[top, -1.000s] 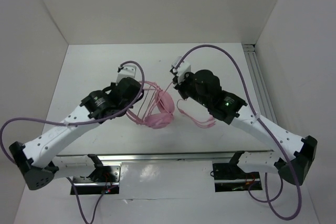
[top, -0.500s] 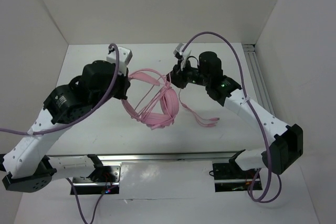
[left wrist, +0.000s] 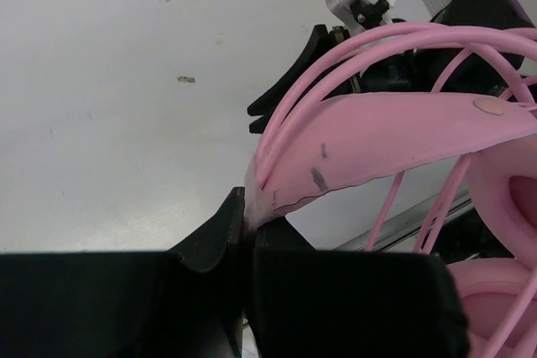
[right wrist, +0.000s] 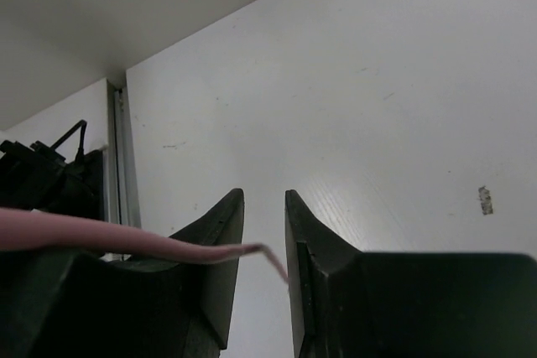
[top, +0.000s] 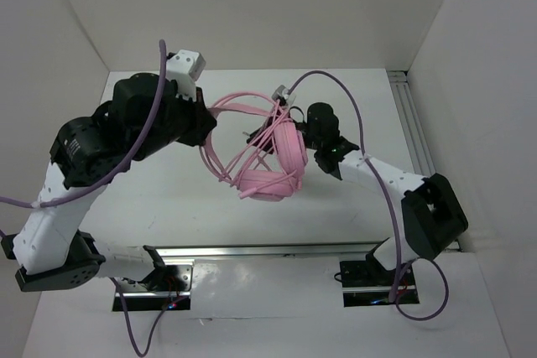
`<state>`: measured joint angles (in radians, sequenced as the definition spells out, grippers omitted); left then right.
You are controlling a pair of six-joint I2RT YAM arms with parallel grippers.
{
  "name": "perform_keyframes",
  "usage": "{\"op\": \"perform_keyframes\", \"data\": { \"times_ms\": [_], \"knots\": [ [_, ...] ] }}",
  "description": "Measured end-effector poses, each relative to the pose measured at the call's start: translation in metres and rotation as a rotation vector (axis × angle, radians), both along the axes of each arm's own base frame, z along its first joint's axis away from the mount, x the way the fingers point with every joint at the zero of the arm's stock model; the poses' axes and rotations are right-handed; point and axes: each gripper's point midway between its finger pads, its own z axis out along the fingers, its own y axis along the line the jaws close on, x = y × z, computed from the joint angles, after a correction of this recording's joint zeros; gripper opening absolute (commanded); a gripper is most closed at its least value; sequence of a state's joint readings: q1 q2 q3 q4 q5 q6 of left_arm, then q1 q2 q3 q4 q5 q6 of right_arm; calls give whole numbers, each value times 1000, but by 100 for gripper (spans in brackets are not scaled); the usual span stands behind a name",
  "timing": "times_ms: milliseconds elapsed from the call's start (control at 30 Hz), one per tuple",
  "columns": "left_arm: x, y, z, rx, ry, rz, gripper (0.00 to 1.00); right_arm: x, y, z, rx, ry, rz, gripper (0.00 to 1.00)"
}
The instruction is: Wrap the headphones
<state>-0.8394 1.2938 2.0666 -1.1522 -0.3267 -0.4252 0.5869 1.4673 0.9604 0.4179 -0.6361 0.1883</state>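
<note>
The pink headphones point(top: 281, 153) hang in the air above the middle of the table, earcups lowest and close together. The thin cord runs in loops around the headband and cups. My left gripper point(top: 204, 130) is raised and shut on the left end of the padded headband point(left wrist: 394, 136), which is pinched between its jaws point(left wrist: 249, 211). My right gripper point(top: 267, 123) is just behind the upper earcup, and it also shows in the left wrist view point(left wrist: 260, 115). Its jaws point(right wrist: 264, 207) stand a little apart. The pink cord point(right wrist: 126, 236) lies across its left finger, its thin end hanging in the gap, unclamped.
An aluminium rail point(top: 411, 123) runs along the table's right edge. Another rail point(top: 252, 251) runs along the front, by the arm bases. White walls enclose the table on three sides. Thick purple cables point(top: 361, 90) arc above both arms.
My left gripper has lifted the headphones higher and further right. My right gripper has moved left, up against them. The cord loops that lay on the table now hang around the headphones.
</note>
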Motion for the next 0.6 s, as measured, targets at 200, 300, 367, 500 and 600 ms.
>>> {"op": "perform_keyframes", "data": {
  "times_ms": [200, 300, 367, 500, 600],
  "knots": [
    [7, 18, 2, -58, 18, 167, 0, -4, 9, -49, 3, 94, 23, 36],
    [7, 23, 13, -109, 2, 206, 0, -12, 18, -78, -14, 154, 50, 36],
    [6, 25, 20, -136, -4, 218, 0, -15, 25, -90, -16, 178, 67, 36],
    [4, 28, 24, -172, -3, 236, 0, -16, 32, -101, -8, 200, 79, 30],
    [3, 32, 26, -190, -3, 263, 0, -16, 35, -102, 4, 198, 83, 23]
  ]
}}
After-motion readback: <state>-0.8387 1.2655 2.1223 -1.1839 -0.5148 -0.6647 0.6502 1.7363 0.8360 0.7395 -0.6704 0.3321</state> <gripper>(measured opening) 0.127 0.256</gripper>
